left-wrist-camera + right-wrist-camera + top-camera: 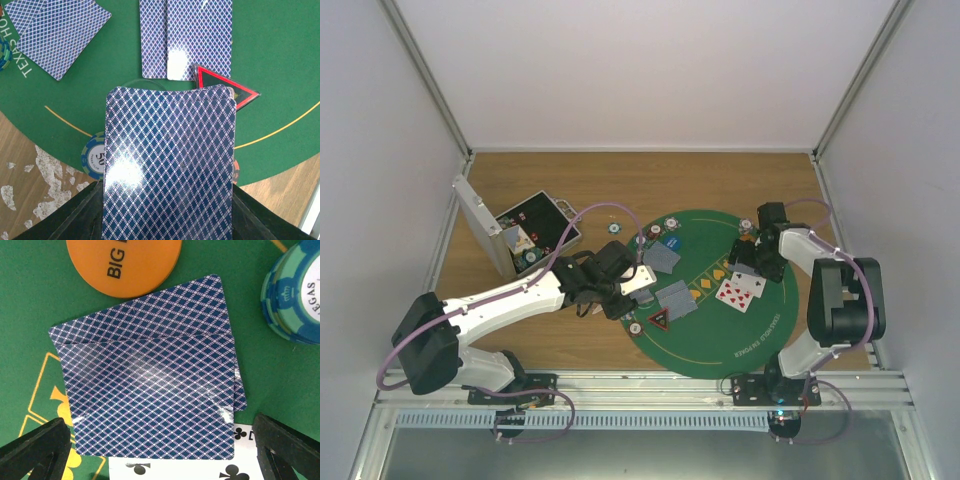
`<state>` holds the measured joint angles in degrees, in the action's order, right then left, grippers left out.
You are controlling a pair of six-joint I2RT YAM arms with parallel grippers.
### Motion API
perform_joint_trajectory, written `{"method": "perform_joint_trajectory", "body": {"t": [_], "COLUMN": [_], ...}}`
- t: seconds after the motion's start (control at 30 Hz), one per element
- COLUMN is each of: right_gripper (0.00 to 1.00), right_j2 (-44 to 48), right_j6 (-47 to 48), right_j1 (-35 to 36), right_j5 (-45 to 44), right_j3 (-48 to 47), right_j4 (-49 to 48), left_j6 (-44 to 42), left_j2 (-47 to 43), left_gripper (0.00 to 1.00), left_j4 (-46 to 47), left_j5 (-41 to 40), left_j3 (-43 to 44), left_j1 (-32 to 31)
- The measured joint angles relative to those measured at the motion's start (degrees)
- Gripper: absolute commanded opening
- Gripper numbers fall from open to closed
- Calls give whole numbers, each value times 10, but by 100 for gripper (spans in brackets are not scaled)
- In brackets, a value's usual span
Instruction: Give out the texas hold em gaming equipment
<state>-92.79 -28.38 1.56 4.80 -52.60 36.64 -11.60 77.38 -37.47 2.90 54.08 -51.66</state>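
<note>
My left gripper (638, 282) (169, 205) is shut on a deck of blue-backed cards (169, 165), held above the near-left edge of the green mat (720, 360). Beyond the deck lie a red-triangle token (227, 90), two face-down cards (187, 37) and another face-down pair (57, 30). A 50 chip (93, 156) lies left of the deck. My right gripper (748, 262) (157, 427) is open over face-down cards (150, 375) lying on the mat. An orange token (125, 262), a chip stack (297, 295) and a face-up clubs card (175, 469) surround them.
An open silver case (510, 235) stands at the back left on the wooden table. A loose chip (614, 228) lies on the wood beside the mat. A face-up red-pip card lies right of the mat's centre. White walls enclose the table.
</note>
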Motion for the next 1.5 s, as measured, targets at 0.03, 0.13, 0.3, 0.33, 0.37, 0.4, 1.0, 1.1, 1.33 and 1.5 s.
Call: {"method": "perform_joint_trajectory", "body": {"t": [0.03,0.13,0.3,0.33,0.37,0.4,1.0,1.1,1.33,1.5], "right_gripper": [100,100,100,100,100,100,100,100,100,100], "right_j2": [0,1,9,10,10,10,57,78,96,89], "right_j6": [2,12,31,33,37,40,50,43,32,22], "right_j1": [0,0,0,0,0,0,3,9,32,57], "right_j5": [1,2,3,4,5,5,36,46,43,21], "right_j3": [2,6,18,19,19,19,74,93,107,99], "right_j4": [-2,-11,-24,-25,-27,-29,-58,-58,-48,-30], "left_j6": [0,0,0,0,0,0,0,0,0,0], "left_j2": [0,0,0,0,0,0,0,0,0,-2], "left_gripper": [58,58,58,58,58,58,58,58,58,58], "left_j4": [0,0,0,0,0,0,2,4,5,6], "left_j5": [0,0,0,0,0,0,0,0,1,1], "left_j3": [0,0,0,0,0,0,0,-1,-5,-7], "left_j1": [0,0,0,0,0,0,0,0,0,0]}}
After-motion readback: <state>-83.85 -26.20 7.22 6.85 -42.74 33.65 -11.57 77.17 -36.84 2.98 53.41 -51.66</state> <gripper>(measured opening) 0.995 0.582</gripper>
